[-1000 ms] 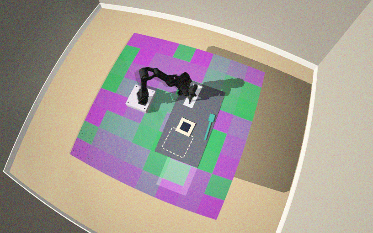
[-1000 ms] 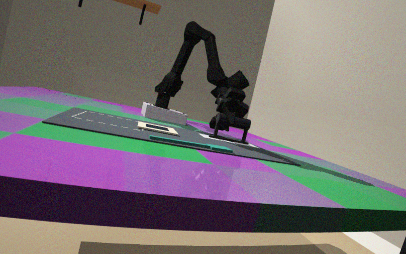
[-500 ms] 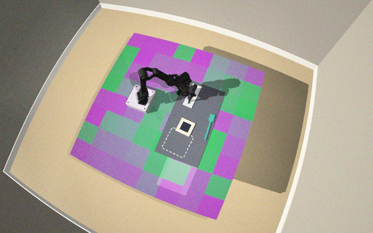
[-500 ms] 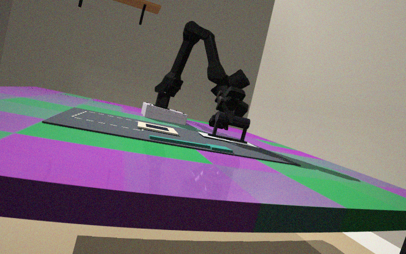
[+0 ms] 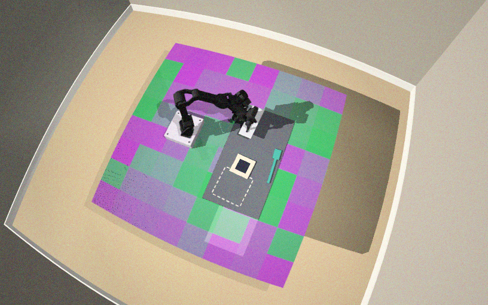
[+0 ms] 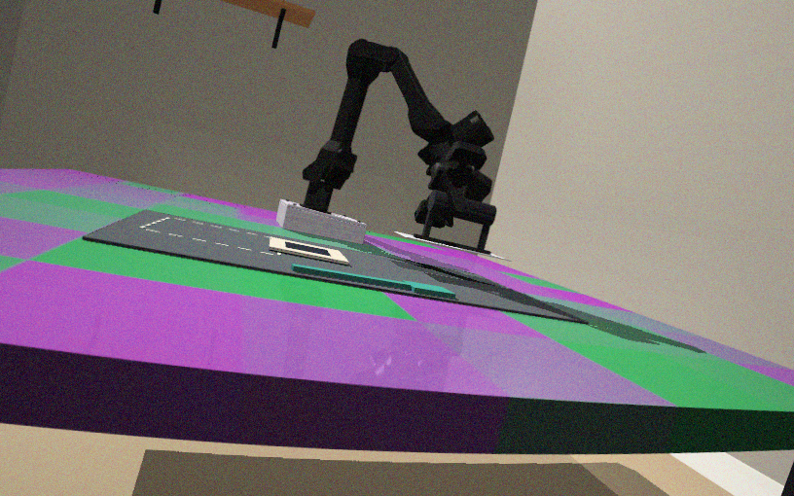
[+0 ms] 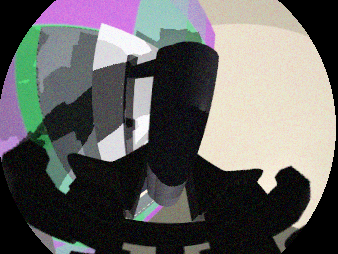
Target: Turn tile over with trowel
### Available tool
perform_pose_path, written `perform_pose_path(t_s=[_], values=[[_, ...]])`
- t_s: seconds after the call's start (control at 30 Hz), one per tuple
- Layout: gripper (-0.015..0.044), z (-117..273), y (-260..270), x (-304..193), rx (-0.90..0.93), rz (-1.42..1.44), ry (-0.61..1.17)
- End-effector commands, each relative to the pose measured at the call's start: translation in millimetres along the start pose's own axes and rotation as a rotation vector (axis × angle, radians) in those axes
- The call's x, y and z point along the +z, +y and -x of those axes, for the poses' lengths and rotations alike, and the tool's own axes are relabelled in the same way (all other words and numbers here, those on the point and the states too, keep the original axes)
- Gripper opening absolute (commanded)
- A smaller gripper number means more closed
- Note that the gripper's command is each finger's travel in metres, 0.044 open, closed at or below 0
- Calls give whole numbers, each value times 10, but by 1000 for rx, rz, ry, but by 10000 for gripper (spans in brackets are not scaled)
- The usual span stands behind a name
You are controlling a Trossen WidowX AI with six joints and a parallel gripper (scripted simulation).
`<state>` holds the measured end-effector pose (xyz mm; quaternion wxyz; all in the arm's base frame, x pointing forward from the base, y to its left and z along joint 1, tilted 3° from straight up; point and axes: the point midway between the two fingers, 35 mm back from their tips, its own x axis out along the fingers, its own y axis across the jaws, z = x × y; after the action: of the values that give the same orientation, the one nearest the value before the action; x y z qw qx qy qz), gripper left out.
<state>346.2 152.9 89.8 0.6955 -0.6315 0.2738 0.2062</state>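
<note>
The cream tile (image 5: pixel 243 165) (image 6: pixel 308 249) lies flat on the grey mat (image 5: pixel 253 204) (image 6: pixel 117 233), its dark square mark facing up. It lies mostly outside the dashed outline (image 5: pixel 240 206) (image 6: pixel 155 223), overlapping the edge nearest it. The trowel has a white blade (image 5: pixel 246 133) (image 6: pixel 408 234) (image 7: pixel 112 45) and a raised black handle (image 6: pixel 477 211) (image 7: pixel 185 100); its blade is held up above the mat's other end. My gripper (image 5: pixel 250 121) (image 6: pixel 445 209) (image 7: pixel 167 146) is shut on the handle. The arm hides part of the trowel in the top view.
A teal tool (image 5: pixel 273 168) (image 6: pixel 351 275) with a square head and a long thin handle lies along the mat's long edge, beside the tile. The white arm base (image 5: pixel 172 129) (image 6: pixel 321 223) stands on the chequered table (image 5: pixel 252 266) on the opposite side of the mat.
</note>
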Motion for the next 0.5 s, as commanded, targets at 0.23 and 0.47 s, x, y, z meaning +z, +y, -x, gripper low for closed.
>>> perform_pose_path(t_s=[0.23,0.47], values=[[0,-128,-142,-192,-1,-31,-15],[0,-260,-212,-402,2,-52,-24]])
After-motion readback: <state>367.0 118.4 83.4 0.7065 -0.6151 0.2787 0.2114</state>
